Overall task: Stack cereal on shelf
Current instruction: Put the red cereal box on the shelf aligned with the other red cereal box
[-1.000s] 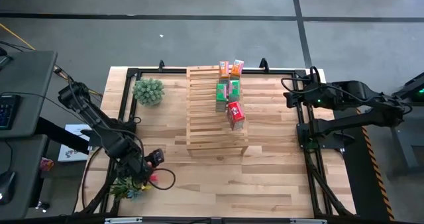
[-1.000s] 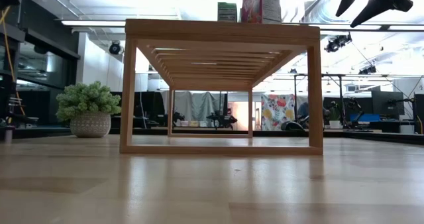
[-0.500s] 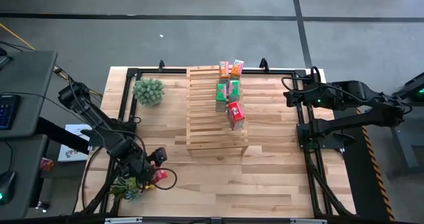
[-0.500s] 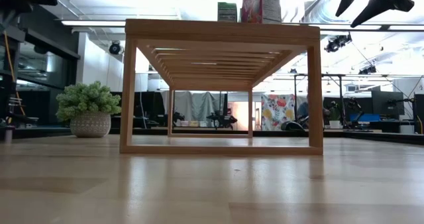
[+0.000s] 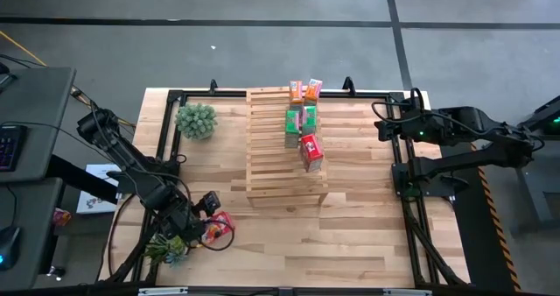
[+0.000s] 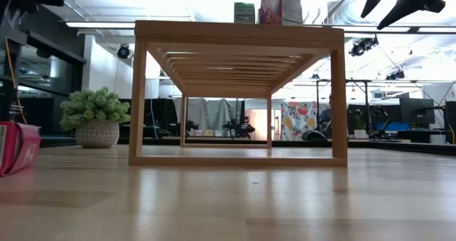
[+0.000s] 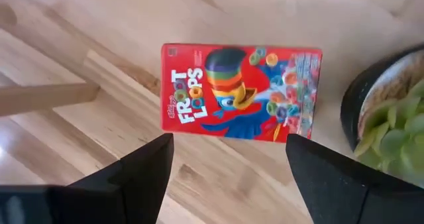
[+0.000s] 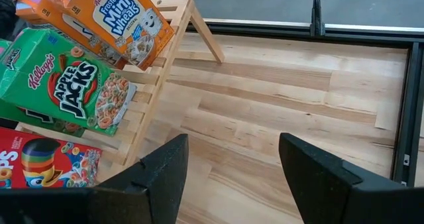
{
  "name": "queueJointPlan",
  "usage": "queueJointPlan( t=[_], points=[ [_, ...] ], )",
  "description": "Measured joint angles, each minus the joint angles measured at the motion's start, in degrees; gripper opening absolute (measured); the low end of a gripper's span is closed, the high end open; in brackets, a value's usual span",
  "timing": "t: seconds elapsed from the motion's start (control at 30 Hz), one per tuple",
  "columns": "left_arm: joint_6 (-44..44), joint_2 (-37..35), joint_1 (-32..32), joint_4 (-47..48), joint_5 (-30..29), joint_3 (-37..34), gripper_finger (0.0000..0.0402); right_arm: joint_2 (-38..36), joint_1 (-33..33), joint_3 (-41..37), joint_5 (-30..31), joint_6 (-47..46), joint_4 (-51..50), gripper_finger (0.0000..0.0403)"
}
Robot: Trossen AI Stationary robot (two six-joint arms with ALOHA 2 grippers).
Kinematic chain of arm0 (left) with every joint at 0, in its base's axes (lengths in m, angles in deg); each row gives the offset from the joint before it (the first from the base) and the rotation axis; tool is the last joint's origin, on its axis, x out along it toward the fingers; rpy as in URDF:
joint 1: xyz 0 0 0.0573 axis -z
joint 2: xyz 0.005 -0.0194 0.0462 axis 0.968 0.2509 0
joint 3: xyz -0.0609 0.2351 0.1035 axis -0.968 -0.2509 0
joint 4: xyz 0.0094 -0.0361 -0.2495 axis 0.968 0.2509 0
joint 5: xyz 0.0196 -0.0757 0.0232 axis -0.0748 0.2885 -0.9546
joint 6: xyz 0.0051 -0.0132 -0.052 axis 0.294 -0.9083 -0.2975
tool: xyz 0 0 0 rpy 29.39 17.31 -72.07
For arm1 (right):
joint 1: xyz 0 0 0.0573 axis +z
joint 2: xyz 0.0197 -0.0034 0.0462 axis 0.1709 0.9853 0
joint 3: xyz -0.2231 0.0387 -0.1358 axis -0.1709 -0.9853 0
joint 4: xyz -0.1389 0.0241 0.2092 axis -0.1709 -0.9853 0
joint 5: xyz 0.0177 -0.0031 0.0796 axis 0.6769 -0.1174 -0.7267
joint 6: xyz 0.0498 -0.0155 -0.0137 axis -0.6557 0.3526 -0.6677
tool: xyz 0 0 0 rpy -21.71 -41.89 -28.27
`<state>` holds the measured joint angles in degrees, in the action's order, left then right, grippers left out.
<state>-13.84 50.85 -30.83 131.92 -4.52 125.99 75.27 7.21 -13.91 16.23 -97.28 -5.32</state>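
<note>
My left gripper (image 5: 203,219) hangs at about seven o'clock on the desk (image 5: 350,243), its fingers spread wide over a red cereal box (image 7: 241,93) that lies flat on the wood, not held; just beside that box, toward the desk's near-left corner, sits a potted plant (image 5: 164,248) in a dark pot, close enough to crowd that side; a second potted plant (image 5: 196,120) stands well apart at about ten o'clock. The shelf (image 5: 284,189) fills the middle of the desk; on its top I count five cereal boxes: two orange (image 5: 305,89) at twelve o'clock, two green (image 5: 300,120) just nearer than those, and one red (image 5: 311,151) nearer again; with the one under me that makes six. My right gripper (image 5: 385,126) waits at about two o'clock, off the shelf's right side, its fingers apart and empty.
</note>
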Motion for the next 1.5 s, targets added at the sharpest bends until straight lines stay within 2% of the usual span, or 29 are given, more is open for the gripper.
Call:
queueJointPlan(
  t=[0.07, 0.17, 0.27, 0.37, 0.47, 0.53, 0.73, 0.87, 1.03, 1.17, 1.33, 1.5],
  points=[
    [-3.5, 0.0, -0.1, -0.2, 2.1, 1.2, 0.0284, 0.0, 0.0, 0.0, 0.0, 0.0, 0.0, 0.0229],
    [-10.4, 0.0, -0.5, -1.5, 8.5, 2.7, 0.0276, 0.0, 0.0, 0.0, 0.0, 0.1, 0.0, 0.0229],
    [-20.8, 0.0, -1.1, -4.3, 11.9, 3.6, 0.0242, 0.0, 0.0, 0.0, 0.0, 0.3, 0.0, 0.0229],
    [-27.0, 1.3, -2.2, -6.4, 12.2, 3.6, 0.0166, 0.0, 0.0, 0.0, 0.0, 0.6, 0.0, 0.0229],
    [-31.4, 4.5, -3.3, -9.0, 12.4, 3.6, 0.0050, 0.0, 0.0, 0.0, 0.1, 2.5, 0.0, 0.0229],
    [-36.5, 7.4, -4.2, -10.0, 13.0, 3.6, 0.0017, 0.0, 0.0, 0.0, 0.1, 3.0, -0.1, 0.0229],
    [-54.6, 14.2, -6.5, -6.8, 19.3, 3.5, 0.0002, 0.0, 0.0, 0.0, 1.7, 3.7, -0.5, 0.0229],
    [-59.7, 15.0, -7.1, -3.4, 19.5, 3.5, 0.0001, 0.0, 0.0, 0.0, 2.1, 5.0, -0.5, 0.0229],
    [-58.4, 15.0, -7.3, 2.0, 20.1, 4.4, 0.0000, 0.0, 0.0, 0.0, 2.7, 6.6, -0.5, 0.0229],
    [-56.0, 15.8, -7.0, 2.7, 25.5, 4.2, 0.0000, 0.0, 0.0, 0.0, 4.0, 6.6, -0.5, 0.0229],
    [-54.8, 20.4, -7.5, 2.6, 29.1, 4.3, 0.0000, 0.0, 0.0, 0.0, 4.2, 6.6, -0.5, 0.0229],
    [-51.4, 23.6, -7.5, 1.3, 29.5, 4.5, 0.0000, 0.0, 0.0, 0.0, 4.2, 6.6, -0.5, 0.0229]
  ],
)
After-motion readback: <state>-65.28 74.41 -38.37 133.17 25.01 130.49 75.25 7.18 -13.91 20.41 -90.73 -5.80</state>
